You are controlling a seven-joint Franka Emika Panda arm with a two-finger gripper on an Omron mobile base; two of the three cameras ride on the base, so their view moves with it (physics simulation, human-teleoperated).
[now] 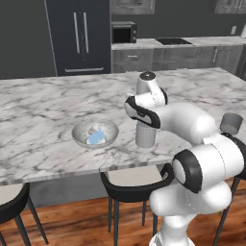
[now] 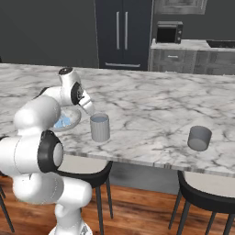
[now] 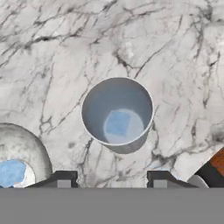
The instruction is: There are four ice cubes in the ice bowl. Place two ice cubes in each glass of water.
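Ice cubes: pale blue lumps (image 1: 96,138) lie in the bottom of the ice bowl; the count cannot be resolved. In the hand view one blue lump (image 3: 12,172) shows in the bowl and one blue cube (image 3: 119,123) lies inside the near glass.
Ice bowl: wide, shallow, silvery-grey bowl (image 1: 79,132) on the marble counter, near its front edge, just beside the near glass and not touching it. In the right base view the bowl (image 2: 73,121) is partly hidden behind the arm. In the hand view its rim (image 3: 30,144) sits at lower left.
Near glass: grey cylindrical tumbler (image 2: 100,127), upright on the counter, between the bowl and the far glass. In the left base view its lower part (image 1: 144,137) shows below the arm's wrist. The hand view looks down into its mouth (image 3: 98,105).
Far glass: second grey tumbler (image 2: 199,138), upright near the front edge of the counter, well apart from the near glass; in the left base view (image 1: 231,123) it stands behind the arm's elbow.
Gripper: positioned above the near glass (image 3: 112,177); the two dark fingertips stand apart with bare marble between them, and nothing is held.
Counter: white marble with grey veining (image 1: 43,110); dark stools (image 2: 206,195) stand below its front edge.
Background: dark refrigerator (image 1: 79,36), microwave (image 2: 169,32).
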